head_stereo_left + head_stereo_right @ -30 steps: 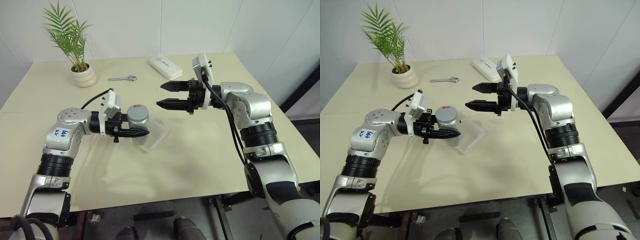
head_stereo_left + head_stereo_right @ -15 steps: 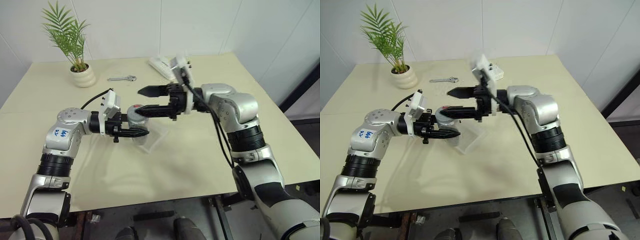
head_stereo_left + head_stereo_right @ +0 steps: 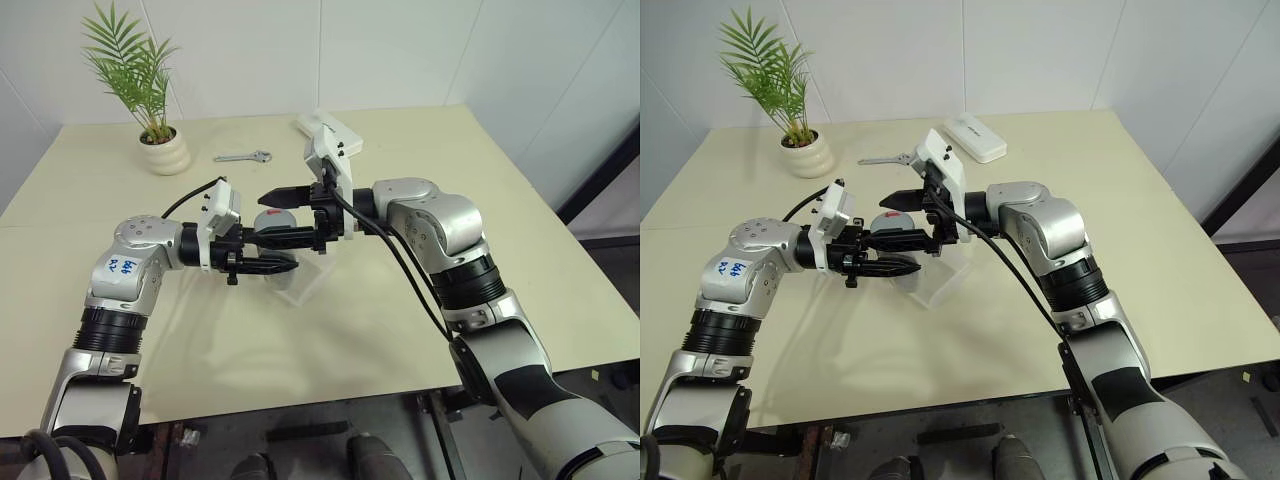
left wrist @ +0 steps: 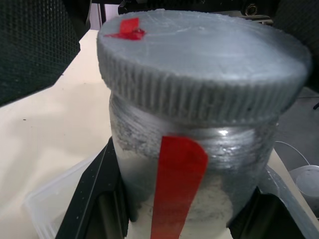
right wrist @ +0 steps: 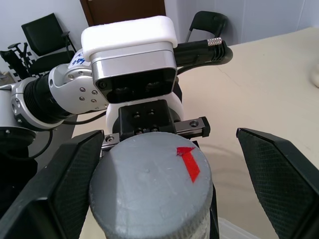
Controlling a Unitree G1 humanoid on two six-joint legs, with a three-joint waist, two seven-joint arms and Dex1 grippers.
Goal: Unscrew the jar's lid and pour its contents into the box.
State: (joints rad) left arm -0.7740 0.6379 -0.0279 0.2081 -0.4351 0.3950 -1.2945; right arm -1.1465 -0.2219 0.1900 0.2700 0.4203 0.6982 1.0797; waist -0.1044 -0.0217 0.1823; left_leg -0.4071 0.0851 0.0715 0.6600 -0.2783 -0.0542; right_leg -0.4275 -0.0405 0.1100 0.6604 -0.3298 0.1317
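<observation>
Since a second ago the right fingers [image 3: 283,214] have slid left and now stand wide apart around the lid [image 5: 149,191]. Left fingers [image 3: 262,257] stay clamped on the jar [image 4: 199,199], at 9 o'clock over the box [image 3: 310,272]. Lid is still on; nothing is poured.

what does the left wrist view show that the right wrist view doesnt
Left wrist view: the jar's side with its red vertical stripe, the ribbed edge of the lid, and a corner of the clear plastic box beneath.

Right wrist view: the lid's flat top from above, the left gripper's white camera housing behind the jar, black chairs, and the open right gripper's fingers either side of the lid.

Both: the grey lid with its red mark, and the cream table.
</observation>
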